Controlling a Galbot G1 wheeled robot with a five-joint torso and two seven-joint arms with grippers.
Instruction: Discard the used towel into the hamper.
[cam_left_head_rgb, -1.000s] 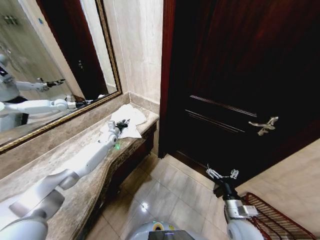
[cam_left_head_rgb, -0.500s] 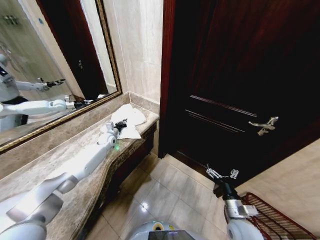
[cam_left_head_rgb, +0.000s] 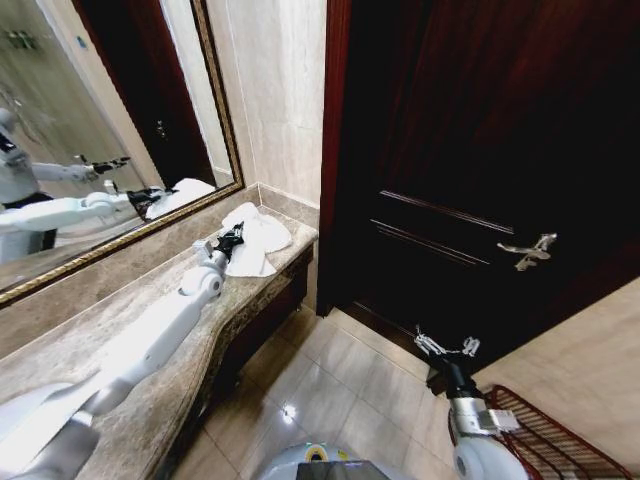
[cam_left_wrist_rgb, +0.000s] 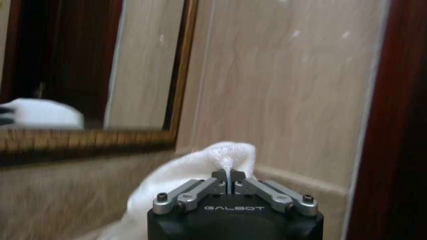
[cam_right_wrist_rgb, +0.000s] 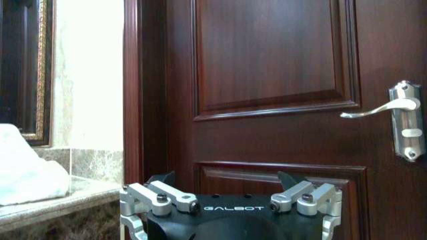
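Both of my arms are out: my left gripper (cam_left_head_rgb: 235, 238) is pinched tight on a fold of the white towel (cam_left_head_rgb: 258, 238), at the far end of the marble counter (cam_left_head_rgb: 150, 385) below the mirror (cam_left_head_rgb: 90, 130). My right gripper (cam_left_head_rgb: 446, 348) hangs with fingers spread near the dark door (cam_left_head_rgb: 480, 150), just above the hamper (cam_left_head_rgb: 545, 440) low on my right.

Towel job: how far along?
Done: left gripper has its fingers pinched on the white towel at the marble counter end. In hand: lifting it off. Left: carry to the hamper on the floor beside the open right gripper.
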